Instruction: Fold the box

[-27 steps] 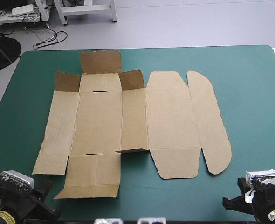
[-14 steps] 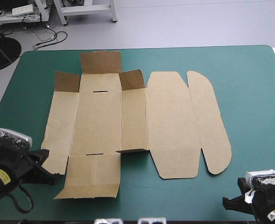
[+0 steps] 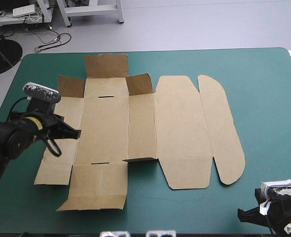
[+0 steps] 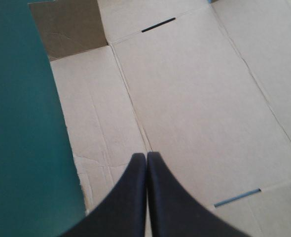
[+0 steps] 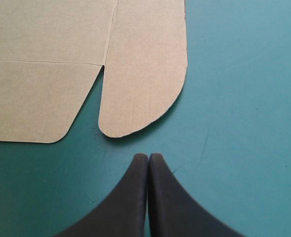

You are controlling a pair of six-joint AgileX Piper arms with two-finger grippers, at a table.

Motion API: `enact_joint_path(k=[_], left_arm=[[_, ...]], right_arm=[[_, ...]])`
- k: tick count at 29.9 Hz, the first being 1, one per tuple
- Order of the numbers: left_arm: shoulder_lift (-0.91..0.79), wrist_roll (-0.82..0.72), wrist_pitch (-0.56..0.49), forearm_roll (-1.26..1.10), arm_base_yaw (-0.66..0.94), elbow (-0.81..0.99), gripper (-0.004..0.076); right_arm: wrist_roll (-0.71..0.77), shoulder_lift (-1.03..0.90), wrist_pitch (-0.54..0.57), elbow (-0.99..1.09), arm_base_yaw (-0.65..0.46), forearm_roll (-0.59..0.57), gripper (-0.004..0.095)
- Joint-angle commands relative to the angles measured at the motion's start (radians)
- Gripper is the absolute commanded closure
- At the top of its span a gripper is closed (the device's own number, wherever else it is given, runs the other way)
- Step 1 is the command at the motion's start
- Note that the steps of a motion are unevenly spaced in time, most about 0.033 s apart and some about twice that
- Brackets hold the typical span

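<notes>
The brown box [image 3: 140, 131] lies as a cut sheet spread on the teal-green table, with three small flaps at its far left end standing up a little. My left gripper [image 3: 76, 133] hovers over the sheet's left side panel, shut and empty; in the left wrist view its tips [image 4: 146, 157] point along a crease of the box [image 4: 195, 98] toward a narrow slot [image 4: 158, 24]. My right gripper [image 3: 241, 215] sits low at the near right corner, also shut, with its tips [image 5: 148, 158] just short of the box's rounded lid flap [image 5: 145, 74].
Bare teal-green cover [image 3: 269, 98] surrounds the sheet, widest on the right and along the near edge. The table's left edge [image 3: 7, 94] runs close to the left arm.
My left arm has risen from the near left corner and swung forward over the box's left panel. The right arm and the box have stayed put.
</notes>
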Motion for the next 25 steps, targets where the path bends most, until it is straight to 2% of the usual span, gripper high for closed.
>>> enact_joint_path(k=[1, 7, 13, 16, 21, 25], left_arm=[[0.094, -0.020, -0.059, -0.023, 0.101, -0.100, 0.0714], [0.206, 0.173, -0.014, -0.371, 0.476, -0.150, 0.0712], [0.304, 0.377, 0.141, -0.692, 0.811, -0.150, 0.0713], [0.343, 0.451, 0.194, -0.780, 0.882, -0.150, 0.0712], [0.428, 0.544, 0.296, -0.747, 0.889, -0.150, 0.0713], [0.491, 0.556, 0.304, -0.765, 0.889, -0.150, 0.0709]], right_arm=[[-0.010, 0.014, -0.058, -0.028, 0.002, 0.006, 0.0923], [-0.010, 0.014, -0.058, -0.028, 0.002, 0.002, 0.0923], [-0.010, 0.014, -0.062, -0.028, 0.002, 0.002, 0.0923], [-0.010, 0.014, -0.062, -0.028, 0.002, 0.002, 0.0923], [-0.010, 0.014, -0.062, -0.028, 0.002, 0.002, 0.0923], [-0.010, 0.014, -0.062, -0.028, 0.002, -0.002, 0.0923]])
